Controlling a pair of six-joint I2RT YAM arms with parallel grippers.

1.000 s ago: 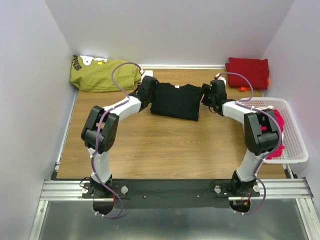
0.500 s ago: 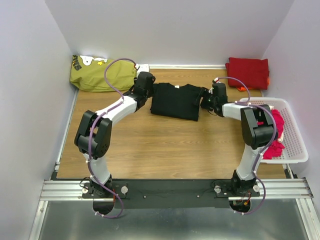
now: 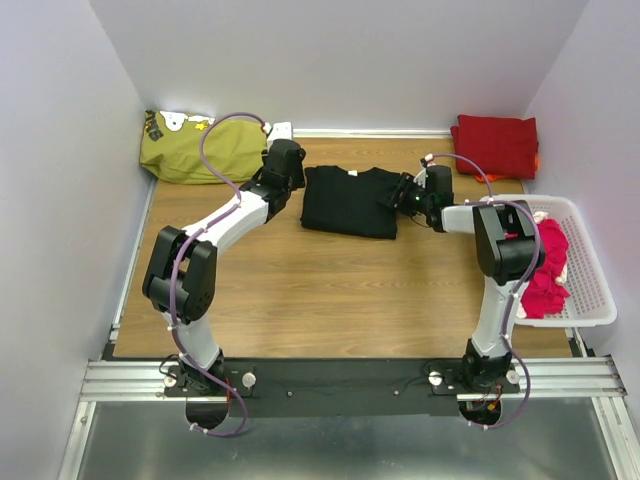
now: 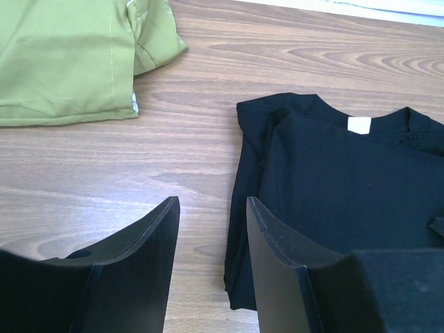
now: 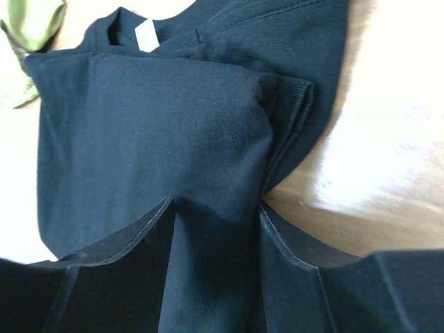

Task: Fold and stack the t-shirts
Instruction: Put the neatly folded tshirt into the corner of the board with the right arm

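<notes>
The black t-shirt [image 3: 350,202] lies folded flat at the back middle of the table, collar label up [image 4: 358,124]. My left gripper [image 3: 288,172] hangs open and empty over bare wood just left of the shirt's left edge [image 4: 243,208]. My right gripper [image 3: 400,196] is at the shirt's right edge, and a fold of black cloth [image 5: 208,159] runs up between its fingers [image 5: 291,243]. A dark red shirt [image 3: 495,145] lies folded at the back right. Pink shirts [image 3: 545,275] lie in a basket.
A white slatted basket [image 3: 590,270] stands at the right edge. A folded olive-green cloth [image 3: 205,150] lies at the back left, also in the left wrist view [image 4: 62,55]. Walls close in the left, back and right.
My left arm has lifted its gripper higher beside the shirt's left edge. My right gripper has slid left onto the shirt's right edge.
</notes>
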